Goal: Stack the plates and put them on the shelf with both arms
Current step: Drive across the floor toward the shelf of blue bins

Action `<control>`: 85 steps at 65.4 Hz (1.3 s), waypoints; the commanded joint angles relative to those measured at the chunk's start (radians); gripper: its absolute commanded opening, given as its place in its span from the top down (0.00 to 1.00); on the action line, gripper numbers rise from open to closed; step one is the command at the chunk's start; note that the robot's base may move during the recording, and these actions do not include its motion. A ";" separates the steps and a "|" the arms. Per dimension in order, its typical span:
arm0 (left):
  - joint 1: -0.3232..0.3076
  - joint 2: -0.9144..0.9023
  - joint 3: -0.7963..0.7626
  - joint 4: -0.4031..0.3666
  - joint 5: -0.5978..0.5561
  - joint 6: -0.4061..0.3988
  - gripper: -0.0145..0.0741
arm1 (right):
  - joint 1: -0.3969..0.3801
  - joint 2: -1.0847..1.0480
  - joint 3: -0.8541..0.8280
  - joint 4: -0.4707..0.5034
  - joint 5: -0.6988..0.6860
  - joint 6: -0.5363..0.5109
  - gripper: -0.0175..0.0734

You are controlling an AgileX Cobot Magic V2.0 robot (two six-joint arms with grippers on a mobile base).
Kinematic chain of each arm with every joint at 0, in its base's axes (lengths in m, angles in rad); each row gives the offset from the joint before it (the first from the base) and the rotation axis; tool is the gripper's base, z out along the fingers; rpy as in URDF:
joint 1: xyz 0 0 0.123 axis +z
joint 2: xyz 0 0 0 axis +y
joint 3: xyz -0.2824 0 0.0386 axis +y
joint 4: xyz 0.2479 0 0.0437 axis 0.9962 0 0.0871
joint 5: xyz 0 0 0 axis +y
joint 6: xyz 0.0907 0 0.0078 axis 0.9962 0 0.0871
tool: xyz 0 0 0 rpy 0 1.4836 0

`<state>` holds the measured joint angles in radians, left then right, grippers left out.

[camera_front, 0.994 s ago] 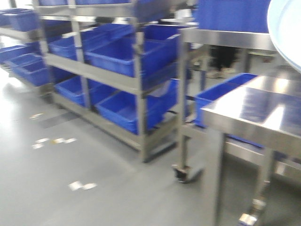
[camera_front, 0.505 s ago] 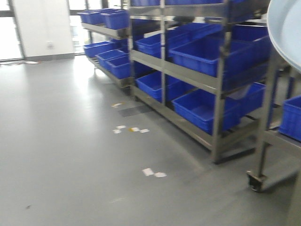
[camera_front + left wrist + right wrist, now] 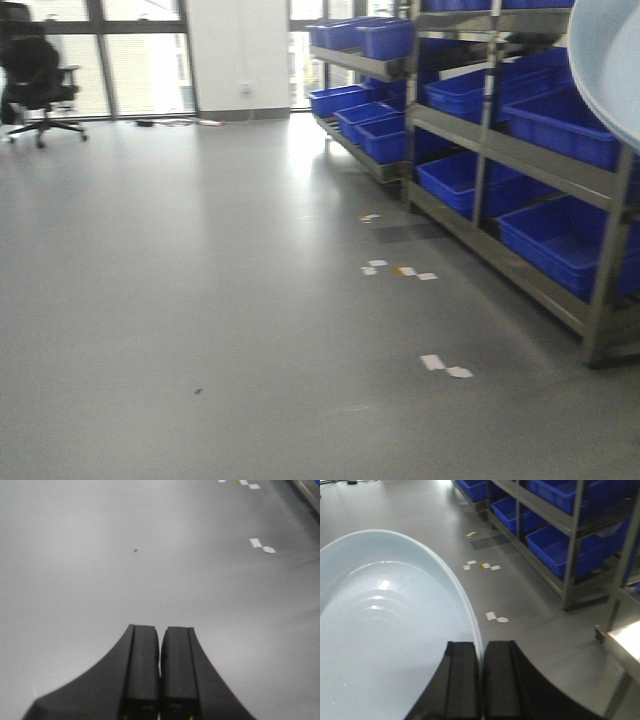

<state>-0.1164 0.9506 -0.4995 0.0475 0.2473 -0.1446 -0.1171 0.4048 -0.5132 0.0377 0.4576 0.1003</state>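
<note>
My right gripper [image 3: 481, 647] is shut on the rim of a pale bluish-white plate [image 3: 385, 630], which fills the left of the right wrist view and is held up over the floor. Whether a second plate lies under it I cannot tell. The plate's edge also shows at the top right of the front view [image 3: 612, 60]. My left gripper [image 3: 160, 632] is shut with nothing between its fingers, above bare grey floor. Neither arm shows in the front view.
A steel shelf rack [image 3: 500, 140] with several blue bins [image 3: 560, 120] runs along the right, also in the right wrist view [image 3: 570, 535]. A steel table corner [image 3: 620, 645] is at the right. White tape marks [image 3: 445, 365] dot the floor. An office chair [image 3: 35, 75] stands far left by the windows.
The whole view has swung left: the steel table and near rack have slid out to the right, and open floor, windows and a chair have come in. The plate edge stays at the top right.
</note>
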 commanded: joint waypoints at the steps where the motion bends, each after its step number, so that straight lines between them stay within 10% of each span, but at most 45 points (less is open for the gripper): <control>1: 0.002 -0.012 -0.029 0.002 -0.076 -0.009 0.73 | -0.004 0.006 -0.032 0.007 -0.097 -0.002 0.76; 85: 0.002 -0.012 -0.029 0.002 -0.076 -0.009 0.73 | -0.004 0.006 -0.032 0.007 -0.097 -0.002 0.76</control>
<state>-0.1164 0.9506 -0.4995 0.0475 0.2473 -0.1446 -0.1171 0.4048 -0.5132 0.0377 0.4576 0.1003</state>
